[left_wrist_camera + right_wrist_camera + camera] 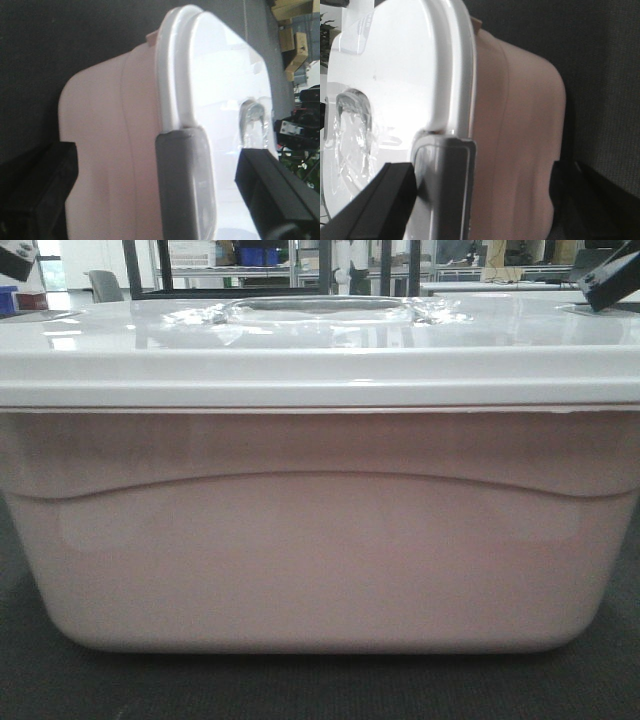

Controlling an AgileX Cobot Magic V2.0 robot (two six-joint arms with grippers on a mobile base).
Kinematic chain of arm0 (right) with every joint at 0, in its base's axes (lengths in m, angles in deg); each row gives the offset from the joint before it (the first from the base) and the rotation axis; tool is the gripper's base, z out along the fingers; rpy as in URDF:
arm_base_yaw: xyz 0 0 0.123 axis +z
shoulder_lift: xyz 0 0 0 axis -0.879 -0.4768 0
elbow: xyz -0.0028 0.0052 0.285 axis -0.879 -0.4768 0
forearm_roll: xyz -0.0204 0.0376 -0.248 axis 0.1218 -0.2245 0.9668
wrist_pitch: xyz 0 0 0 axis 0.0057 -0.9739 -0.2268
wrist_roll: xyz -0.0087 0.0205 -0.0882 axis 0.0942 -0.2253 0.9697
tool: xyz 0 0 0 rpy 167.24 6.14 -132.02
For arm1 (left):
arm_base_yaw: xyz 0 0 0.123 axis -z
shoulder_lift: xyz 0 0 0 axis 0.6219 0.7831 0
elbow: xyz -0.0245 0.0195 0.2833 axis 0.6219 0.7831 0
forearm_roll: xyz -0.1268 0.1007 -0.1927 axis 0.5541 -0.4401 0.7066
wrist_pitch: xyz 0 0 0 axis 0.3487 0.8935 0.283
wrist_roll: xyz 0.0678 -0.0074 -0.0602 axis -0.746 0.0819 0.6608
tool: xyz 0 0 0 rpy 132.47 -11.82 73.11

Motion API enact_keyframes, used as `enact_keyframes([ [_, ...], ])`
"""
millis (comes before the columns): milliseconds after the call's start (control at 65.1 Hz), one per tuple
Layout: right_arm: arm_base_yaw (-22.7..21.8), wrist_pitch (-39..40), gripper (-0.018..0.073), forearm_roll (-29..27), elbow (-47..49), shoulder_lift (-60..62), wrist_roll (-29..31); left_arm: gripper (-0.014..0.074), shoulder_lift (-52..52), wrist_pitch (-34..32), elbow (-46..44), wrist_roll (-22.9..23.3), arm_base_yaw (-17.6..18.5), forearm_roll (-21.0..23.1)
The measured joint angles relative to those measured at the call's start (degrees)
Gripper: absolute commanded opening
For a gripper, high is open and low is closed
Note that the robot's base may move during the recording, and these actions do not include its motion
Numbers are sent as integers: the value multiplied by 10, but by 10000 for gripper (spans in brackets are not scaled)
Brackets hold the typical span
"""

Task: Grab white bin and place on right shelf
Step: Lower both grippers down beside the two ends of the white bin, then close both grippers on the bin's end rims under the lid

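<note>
The white bin (320, 560) sits upright and closed on a dark textured surface (320, 690) close to the front camera, the left gripper (157, 165) and right gripper (480, 172) at opposite ends, each with jaws spread astride a grey latch (185, 190), blue bins (258, 255) far behind.

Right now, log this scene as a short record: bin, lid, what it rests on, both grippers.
bin: white bin, upright, fills front view
lid: on, recessed handle centred
ends: grey latch on each
support: dark surface
left gripper: open, at one end
right gripper: open, at other end
right shelf: not identifiable
</note>
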Motion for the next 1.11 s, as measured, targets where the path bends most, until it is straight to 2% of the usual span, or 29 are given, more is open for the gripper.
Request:
enact_keyframes([
  [246,5,6,624,-1,-3,21,3,533,0,-2,0,-1,9,9],
  [568,44,8,624,-5,-3,27,3,533,0,-4,0,-2,64,9],
  [1105,78,8,624,-22,-3,27,-10,533,1,-4,0,-3,67,12],
])
